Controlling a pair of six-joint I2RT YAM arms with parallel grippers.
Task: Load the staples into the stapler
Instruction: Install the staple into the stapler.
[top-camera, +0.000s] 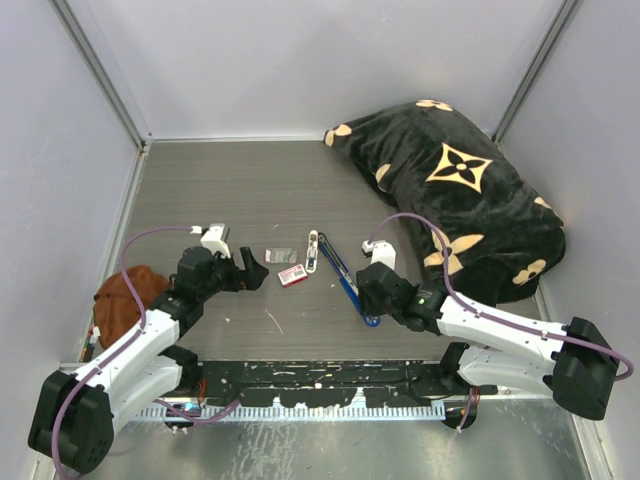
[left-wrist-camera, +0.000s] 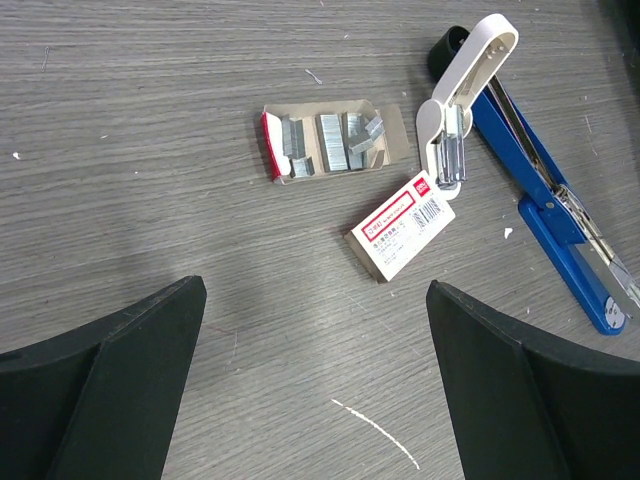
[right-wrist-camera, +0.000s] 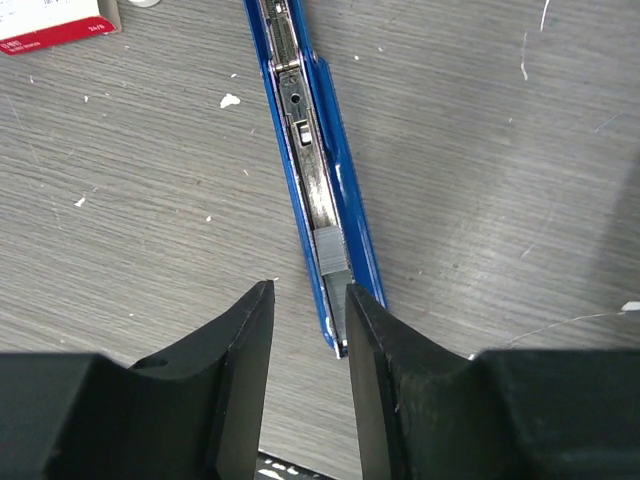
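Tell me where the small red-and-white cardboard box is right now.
The box lies mid-table in the top view, between the open left gripper and the slim blue stapler, just nearer the arms than the brown tray of staples.

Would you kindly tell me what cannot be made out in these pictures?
- Slim blue stapler: near tip, right wrist view, partly hidden behind the right gripper.
- Red-and-white cardboard box: print too small to read, left wrist view.
- Brown rounded thing: top view, partly behind the left arm, unidentifiable.
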